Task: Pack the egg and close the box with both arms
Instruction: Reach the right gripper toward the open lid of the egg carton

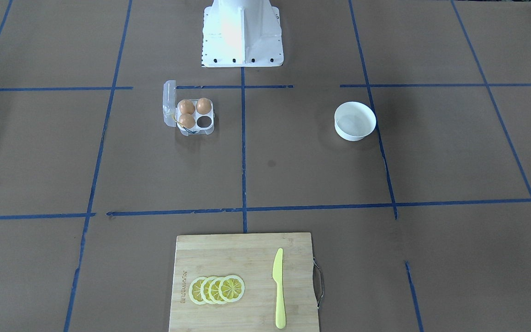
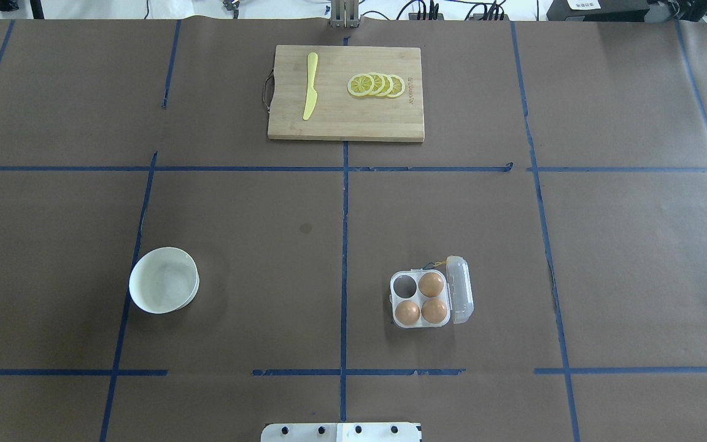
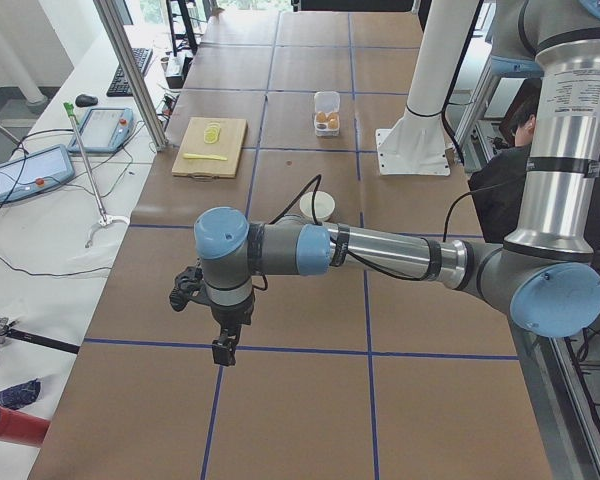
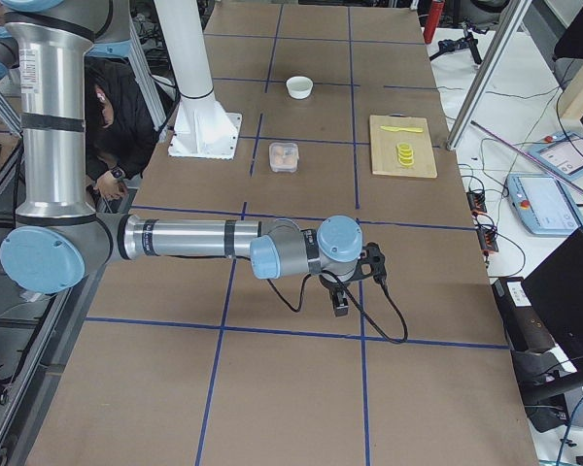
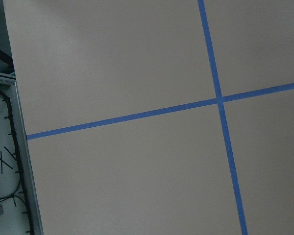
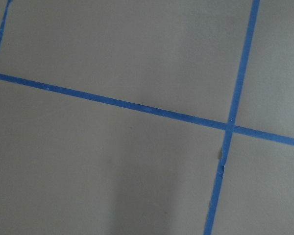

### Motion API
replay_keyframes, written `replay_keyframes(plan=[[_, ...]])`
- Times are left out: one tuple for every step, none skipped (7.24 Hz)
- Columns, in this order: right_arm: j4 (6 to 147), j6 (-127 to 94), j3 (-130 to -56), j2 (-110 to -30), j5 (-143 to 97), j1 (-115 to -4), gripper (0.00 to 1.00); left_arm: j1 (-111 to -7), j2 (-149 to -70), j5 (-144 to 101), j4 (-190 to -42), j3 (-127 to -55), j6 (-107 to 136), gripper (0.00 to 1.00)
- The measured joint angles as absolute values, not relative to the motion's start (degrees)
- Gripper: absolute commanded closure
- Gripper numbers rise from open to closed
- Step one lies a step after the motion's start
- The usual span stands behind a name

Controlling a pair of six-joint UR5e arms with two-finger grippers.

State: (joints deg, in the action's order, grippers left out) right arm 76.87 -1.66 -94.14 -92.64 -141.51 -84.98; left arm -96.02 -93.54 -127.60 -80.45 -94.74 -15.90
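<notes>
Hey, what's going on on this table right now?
Nothing is being handled. The box sits with its lid open, three eggs in it and one cup empty. The left gripper and right gripper hang over bare paper at opposite ends of the table, far from the box; I cannot tell if they are open. The white bowl looks empty.

Brown table (image 2: 452,215) gridded with blue tape (image 2: 345,245). Beside it, a white bench (image 3: 40,215) carries 2 tablets (image 3: 25,172); a metal post (image 3: 132,70) stands at its edge.
</notes>
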Motion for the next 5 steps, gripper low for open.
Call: replay_keyframes(plan=[[71.3, -8.5, -94.4, -92.6, -140.4, -81.9, 0.46, -96.0, -93.4, -130.1, -80.4, -94.5, -15.7, 0.00], [65.6, -16.6, -94.7, -92.7, -138.8, -77.5, 0.46, -96.0, -93.4, -131.3, -80.4, -94.2, -15.6, 0.00], [60.4, -24.6, -94.9, -92.8, -136.7, -72.1, 0.58, -96.0, -93.4, -132.0, -80.4, -93.9, -15.6, 0.00], [56.5, -32.9, -95.8, -92.8, -135.0, -66.5, 0.78, -96.0, -93.4, -132.6, -80.6, -93.9, -15.6, 0.00], [53.8, -43.0, -97.8, -92.7, -132.9, -60.6, 0.89, -96.0, -93.4, -133.2, -80.9, -94.0, -15.6, 0.00]])
